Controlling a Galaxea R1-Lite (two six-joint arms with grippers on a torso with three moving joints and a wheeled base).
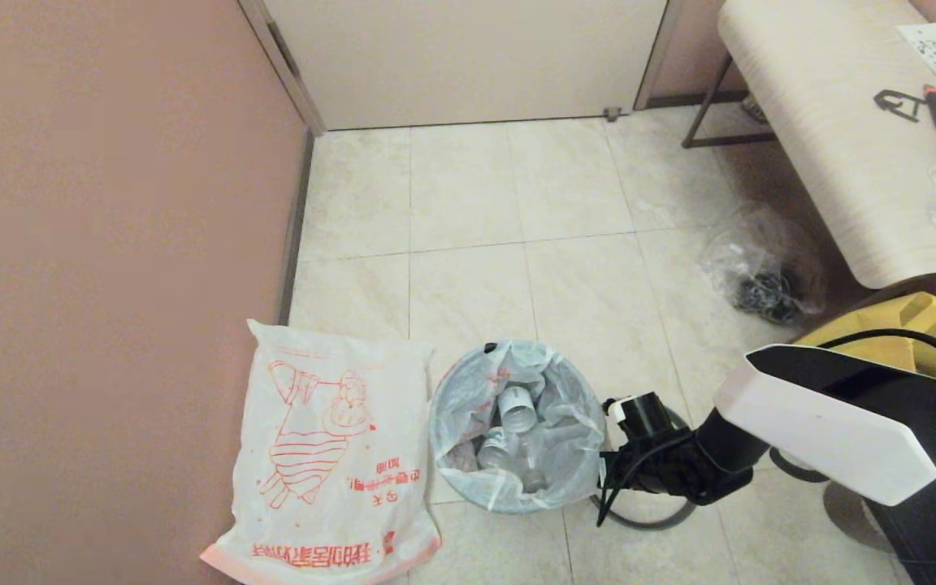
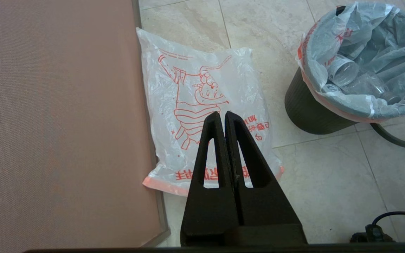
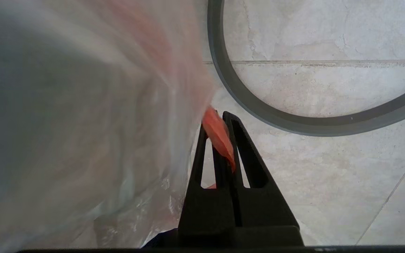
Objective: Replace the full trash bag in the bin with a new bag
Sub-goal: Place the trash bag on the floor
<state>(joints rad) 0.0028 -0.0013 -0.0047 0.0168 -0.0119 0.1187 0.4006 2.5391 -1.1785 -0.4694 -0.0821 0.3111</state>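
The full trash bag [image 1: 517, 422], white and stuffed with clear bottles, sits in the black bin [image 2: 308, 109], its rim folded over the bin's edge. My right gripper [image 3: 217, 121] is at the bin's right side, shut on the bag's pink-orange rim band [image 3: 218, 135]. The bin's dark-grey ring [image 3: 258, 105] lies on the floor beside the bin, under my right arm [image 1: 760, 439]. The new bag [image 1: 330, 463], with its red cartoon, lies flat on the floor left of the bin. My left gripper [image 2: 222, 114] hangs above it, shut and holding nothing.
A pink wall [image 1: 110, 244] runs close along the left of the new bag. A clear bag of dark items [image 1: 764, 272] lies at the right under a pale bench [image 1: 842, 138]. A yellow tote [image 1: 915, 325] stands behind my right arm. A closed door [image 1: 468, 57] is ahead.
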